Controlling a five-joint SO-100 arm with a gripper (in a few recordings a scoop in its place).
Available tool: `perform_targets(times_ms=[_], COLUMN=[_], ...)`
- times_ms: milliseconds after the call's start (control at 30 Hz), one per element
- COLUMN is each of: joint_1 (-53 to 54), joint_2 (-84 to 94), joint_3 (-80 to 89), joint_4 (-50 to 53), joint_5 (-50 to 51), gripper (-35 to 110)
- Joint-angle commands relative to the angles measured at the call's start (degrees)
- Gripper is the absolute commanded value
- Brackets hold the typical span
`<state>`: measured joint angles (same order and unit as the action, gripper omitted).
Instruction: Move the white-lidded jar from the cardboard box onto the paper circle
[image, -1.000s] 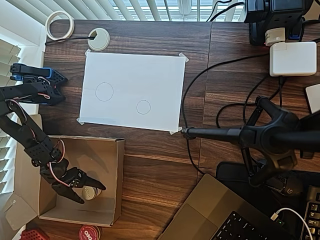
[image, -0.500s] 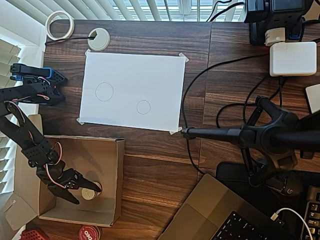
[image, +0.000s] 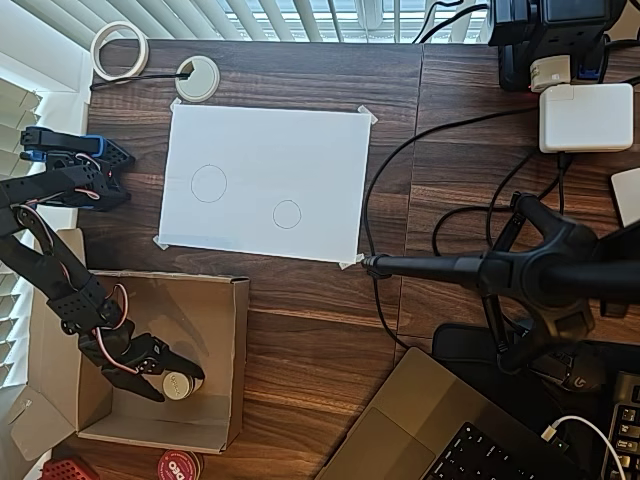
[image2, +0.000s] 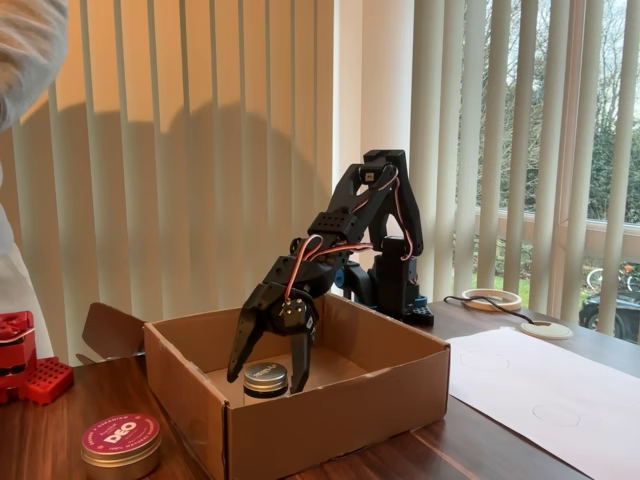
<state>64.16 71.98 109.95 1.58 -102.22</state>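
Jar (image2: 266, 377) hasn't left the box (image2: 330, 410) at lower left; my tool (image2: 270, 372) is spread wide around it, not gripping. Lift and carry to the small circle (image: 287, 214) are left.

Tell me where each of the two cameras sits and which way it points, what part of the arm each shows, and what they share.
Overhead view: mounted above the desk, looking straight down on the white sheet with the two drawn circles and the cardboard box; the arm reaches in from the picture's left, pincer open around the white-lidded jar.
Fixed view: low at desk level, facing the window blinds across the cardboard box; whole arm visible, pincer straddling the white-lidded jar.
Shared: box, jar, arm, sheet, red tin.
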Motion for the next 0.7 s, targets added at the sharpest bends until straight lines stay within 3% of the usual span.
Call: perform_targets(times_ms=[0, 300, 667], joint_1=[-0.1, -1.1, -3.4], joint_2=[2.1, 2.2, 12.9], joint_3=[-1.9, -2.6, -2.4], joint_4=[0.5, 0.6, 0.0], joint_5=[0.4, 2.5, 7.5], gripper=[32, 12, 6])
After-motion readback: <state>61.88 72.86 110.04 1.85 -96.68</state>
